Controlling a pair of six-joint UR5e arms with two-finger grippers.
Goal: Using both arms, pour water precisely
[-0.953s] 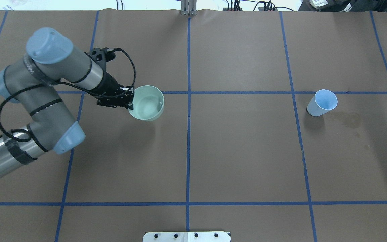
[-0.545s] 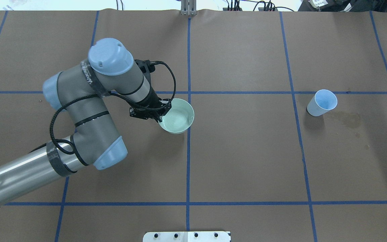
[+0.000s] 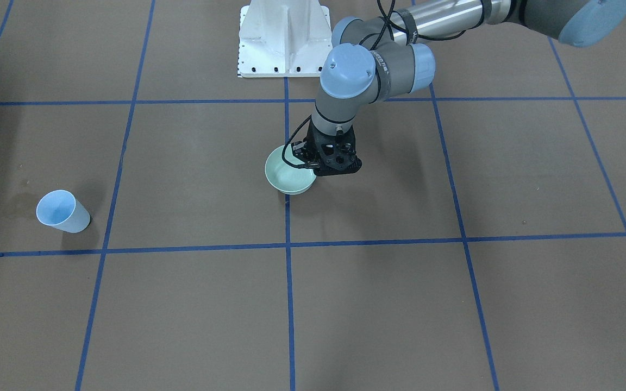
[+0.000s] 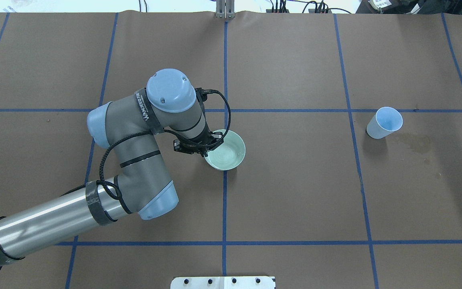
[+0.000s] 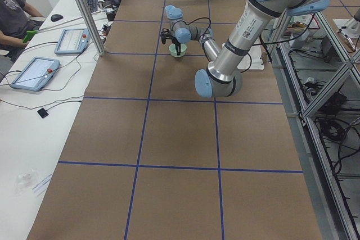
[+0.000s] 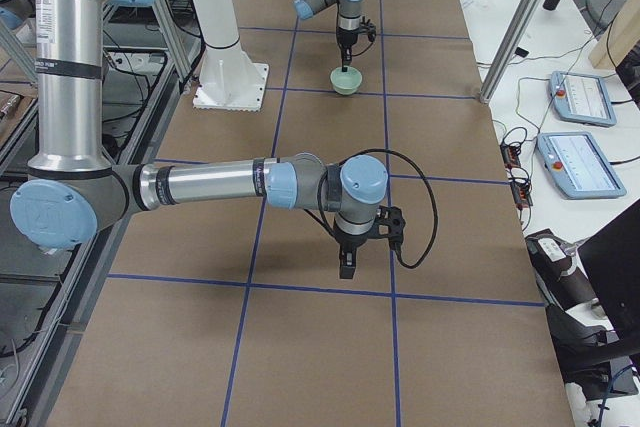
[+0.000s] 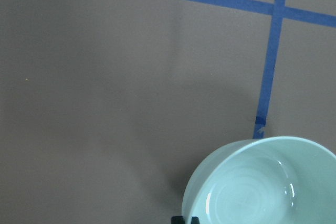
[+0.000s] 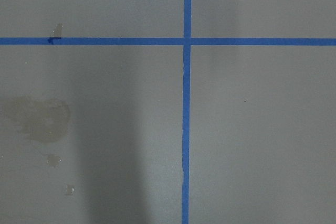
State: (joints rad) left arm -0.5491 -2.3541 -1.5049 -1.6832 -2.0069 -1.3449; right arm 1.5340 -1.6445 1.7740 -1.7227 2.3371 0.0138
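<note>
From the front, my left arm [image 3: 370, 65] is folded with its wrist pointing down, the left fingers [image 3: 307, 164] clamped on the bowl [image 3: 286, 183] rim at the middle of the bench [image 3: 182, 163]. Overhead, the bowl looks empty. From the right end, my right arm [image 6: 200, 187] stretches low with its wrist down; whether the right fingers [image 6: 347, 265] are parted, I can't tell.
</note>
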